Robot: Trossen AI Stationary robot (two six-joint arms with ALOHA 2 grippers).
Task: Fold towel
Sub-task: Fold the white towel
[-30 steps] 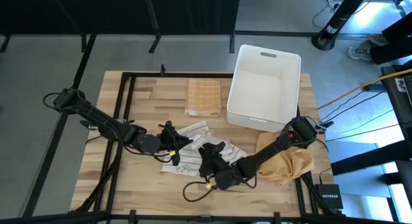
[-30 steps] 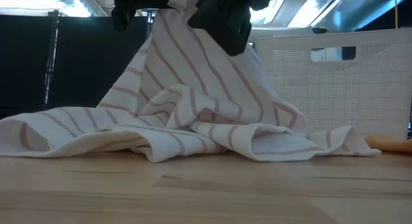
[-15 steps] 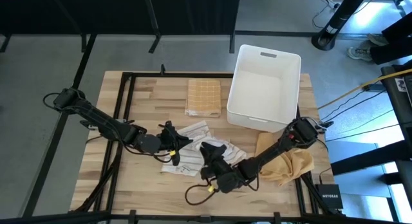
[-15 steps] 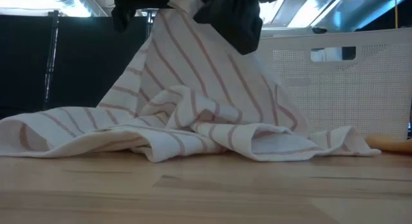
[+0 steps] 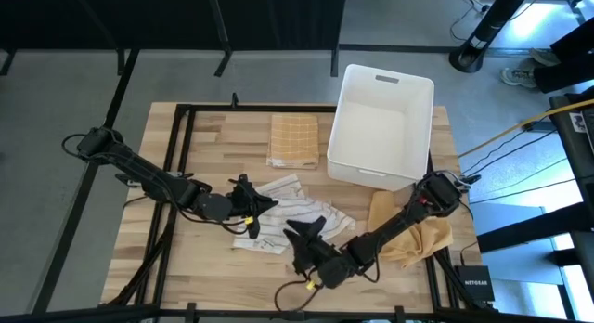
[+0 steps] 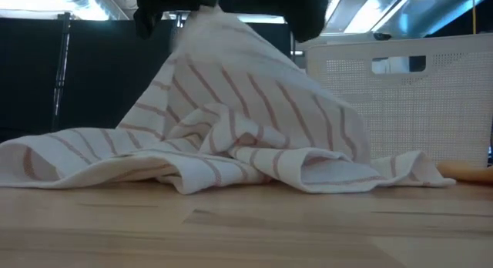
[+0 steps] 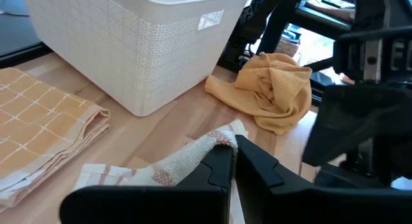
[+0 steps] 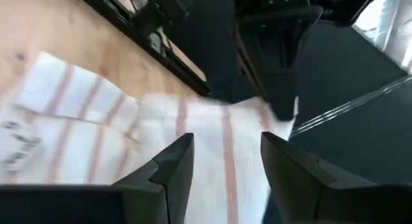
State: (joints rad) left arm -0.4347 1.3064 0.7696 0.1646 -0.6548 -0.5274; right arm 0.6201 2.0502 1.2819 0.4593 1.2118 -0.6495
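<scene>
Table: I see a light wooden table (image 5: 186, 267) with a dark frame.
Bin: a white perforated plastic bin (image 5: 380, 126) sits at the far right of the table.
Towel: the white cloth towel with reddish stripes (image 5: 278, 212) lies crumpled in the middle, one part lifted into a peak (clearest in the low view (image 6: 231, 137)).
Yellow cloth: a mustard-yellow crumpled cloth (image 5: 422, 235) lies near the right edge, in front of the bin.
Folded cloth: an orange checked folded cloth (image 5: 293, 140) rests left of the bin.
Left gripper (image 5: 249, 200): pinched tight on the towel's edge (image 7: 212, 143).
Right gripper (image 5: 306, 232): fingers spread above the towel, and I see nothing between them (image 8: 222, 153).
</scene>
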